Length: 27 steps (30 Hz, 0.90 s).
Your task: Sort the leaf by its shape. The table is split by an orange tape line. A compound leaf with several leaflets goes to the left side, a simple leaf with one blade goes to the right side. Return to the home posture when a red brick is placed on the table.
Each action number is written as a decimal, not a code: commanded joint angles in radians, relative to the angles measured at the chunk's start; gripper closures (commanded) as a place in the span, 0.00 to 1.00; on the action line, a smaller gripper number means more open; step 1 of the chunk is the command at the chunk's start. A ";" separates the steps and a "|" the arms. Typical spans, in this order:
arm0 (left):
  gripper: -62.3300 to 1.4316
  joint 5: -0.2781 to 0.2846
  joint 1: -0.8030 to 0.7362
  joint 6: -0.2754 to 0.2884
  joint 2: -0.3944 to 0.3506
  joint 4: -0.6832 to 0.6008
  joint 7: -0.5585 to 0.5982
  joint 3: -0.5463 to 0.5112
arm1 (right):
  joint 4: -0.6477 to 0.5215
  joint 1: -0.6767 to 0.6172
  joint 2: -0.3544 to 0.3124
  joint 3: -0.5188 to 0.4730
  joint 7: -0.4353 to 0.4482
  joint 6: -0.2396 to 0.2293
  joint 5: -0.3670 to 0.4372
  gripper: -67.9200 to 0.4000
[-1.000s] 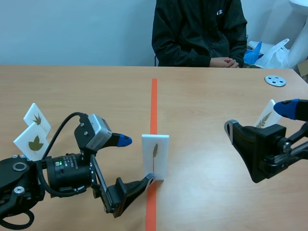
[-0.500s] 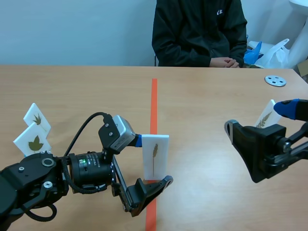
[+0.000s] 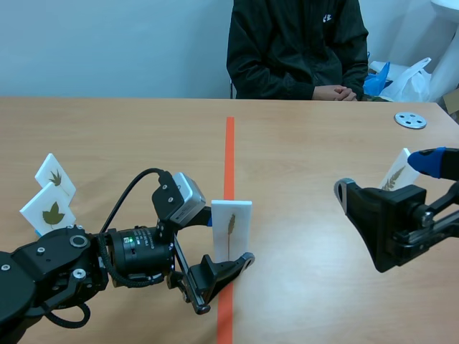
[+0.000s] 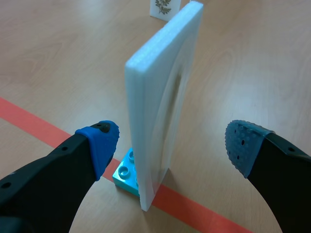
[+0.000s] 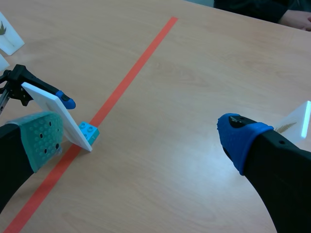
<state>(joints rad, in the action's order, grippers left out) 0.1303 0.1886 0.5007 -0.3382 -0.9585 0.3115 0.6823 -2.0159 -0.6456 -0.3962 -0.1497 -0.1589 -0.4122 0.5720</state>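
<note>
**Scene view.** The leaf card (image 3: 232,233) stands upright on the orange tape line (image 3: 229,150), showing one narrow leaf. The left gripper (image 3: 228,238) straddles it. The upper finger's tip is hidden behind the card, and the lower finger lies at the card's foot. The right gripper (image 3: 391,179) hovers well apart on the right side and covers part of a second card (image 3: 396,172). Two more cards (image 3: 51,193) stand at the left edge. A person (image 3: 297,46) sits across the table, cut off at the shoulders.

**Left wrist view.** The leaf card (image 4: 163,97) is seen edge-on between the spread fingers, its leaf face too oblique to read. One blue pad (image 4: 102,143) is just beside the card with a narrow gap, and the other pad (image 4: 243,145) is clearly apart, so nothing is pinched. A blue brick (image 4: 125,174) holds the card's foot on the tape.

**Right wrist view.** The right gripper (image 5: 141,138) is wide open and holds nothing. The leaf card (image 5: 53,107) stands ahead of its green pad (image 5: 41,138). The second card (image 5: 299,121) is just beside the blue pad (image 5: 240,136) and is mostly cut off.
</note>
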 commanded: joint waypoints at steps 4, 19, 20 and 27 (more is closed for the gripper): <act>0.41 0.006 0.011 -0.001 0.005 -0.015 0.010 0.004 | -0.007 0.014 -0.008 -0.008 0.019 0.000 0.006 0.00; 0.89 0.010 0.011 0.010 0.005 -0.017 0.014 0.004 | -0.007 0.014 -0.008 -0.008 0.019 0.000 0.006 0.00; 0.89 0.023 0.011 0.018 0.005 -0.021 0.013 0.003 | -0.007 0.014 -0.008 -0.008 0.019 0.000 0.006 0.00; 0.89 0.121 -0.038 0.095 -0.035 -0.193 0.001 -0.061 | -0.007 0.014 -0.008 -0.008 0.019 0.000 0.006 0.00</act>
<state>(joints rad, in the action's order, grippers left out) 0.2298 0.1589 0.5968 -0.3641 -1.0927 0.2962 0.6529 -2.0159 -0.6456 -0.3962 -0.1497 -0.1589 -0.4122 0.5720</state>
